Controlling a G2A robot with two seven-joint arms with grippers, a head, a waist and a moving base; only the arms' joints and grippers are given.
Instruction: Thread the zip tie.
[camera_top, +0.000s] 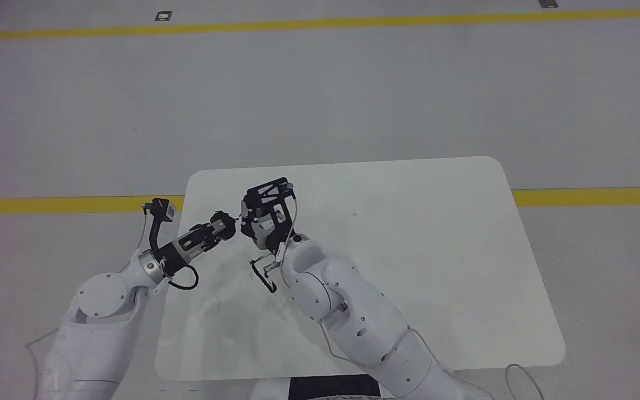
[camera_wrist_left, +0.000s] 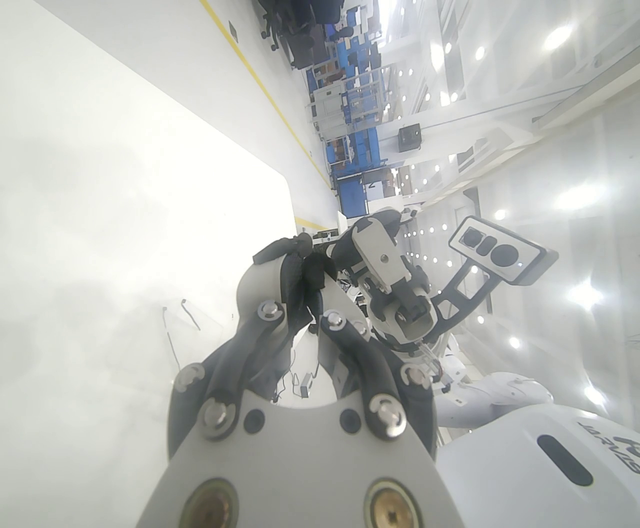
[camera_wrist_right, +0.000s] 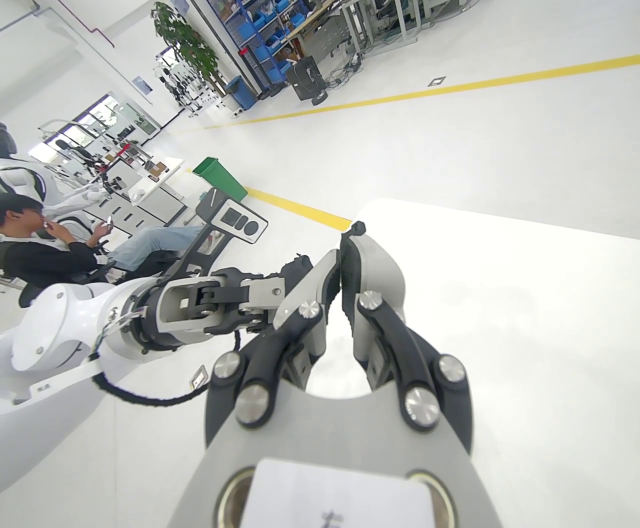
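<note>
Right hand (camera_wrist_right: 342, 252) pinched shut, left hand (camera_wrist_left: 303, 256) likewise, tips nearly met; contents unclear. Threading could be spoiled if tie twisted.

matt white table (camera_top: 430, 250), smooth grey floor (camera_top: 300, 90)

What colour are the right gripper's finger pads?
Black; the pads show best in the right wrist view.

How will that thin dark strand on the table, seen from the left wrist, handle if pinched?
Probably flexible but springy: the strand lies in a gentle curve with a small hook at one end. Likely very light, so a nudge may skid it across the smooth table. So thin that a pinch could easily miss.
</note>
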